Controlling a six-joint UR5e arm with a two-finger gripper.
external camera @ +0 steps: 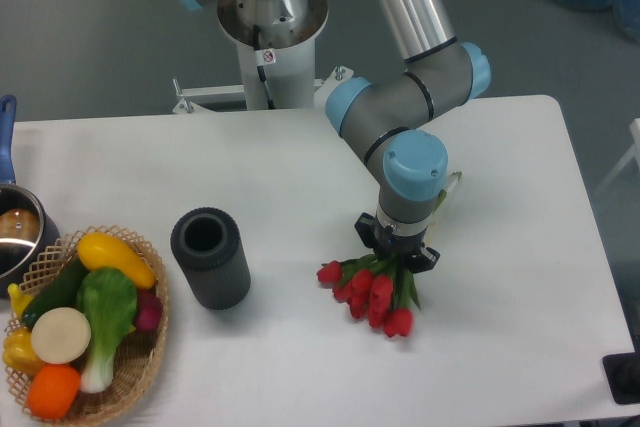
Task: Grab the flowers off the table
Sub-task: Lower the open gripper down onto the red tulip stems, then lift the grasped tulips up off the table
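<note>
My gripper (398,250) sits right of frame centre, fingers drawn in on the stems of the flowers (372,292), clamped as far as I can judge. Fixed camera, only view: red tulip buds fan toward lower left, just below my wrist, lying on the white table (500,347). Dark cylinder vase (210,257) stands well apart, left; produce basket (150,357) at lower left. Step: grasp made, lift pending. Next: straight rise, watching the bunch doesn't slip.
</note>
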